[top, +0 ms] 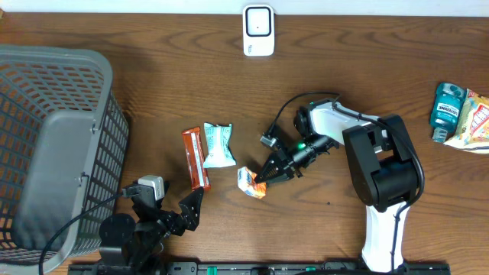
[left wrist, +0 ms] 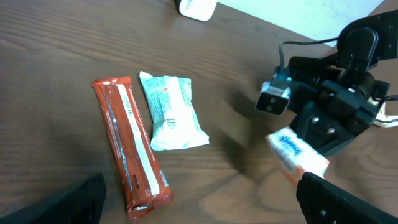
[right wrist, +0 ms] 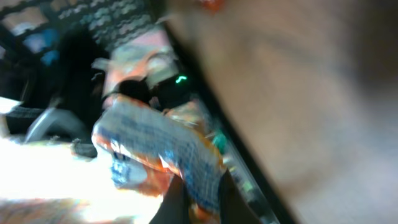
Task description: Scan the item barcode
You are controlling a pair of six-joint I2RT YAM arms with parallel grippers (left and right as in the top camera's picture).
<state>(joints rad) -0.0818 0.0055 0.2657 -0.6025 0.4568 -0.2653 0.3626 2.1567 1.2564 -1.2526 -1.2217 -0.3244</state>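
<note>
Well below the white scanner (top: 258,30) in the overhead, the right gripper (top: 261,178) is clamped on the tissue pack (top: 249,183), while the left gripper (top: 192,208) gapes wide and empty. Left wrist: the pack looks soft and sits nowhere near the scanner. Right wrist is pure blur, so I'd guess the barcode could end up facing away, or the pack could slip.

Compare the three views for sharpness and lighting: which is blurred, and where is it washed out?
Overhead: sharp, evenly lit, the basket casting soft shadow. Left wrist: red snack bar crisp, tissue pack slightly soft. Right wrist: heavy motion blur smears the pack, and the lower left is blown out white.
</note>
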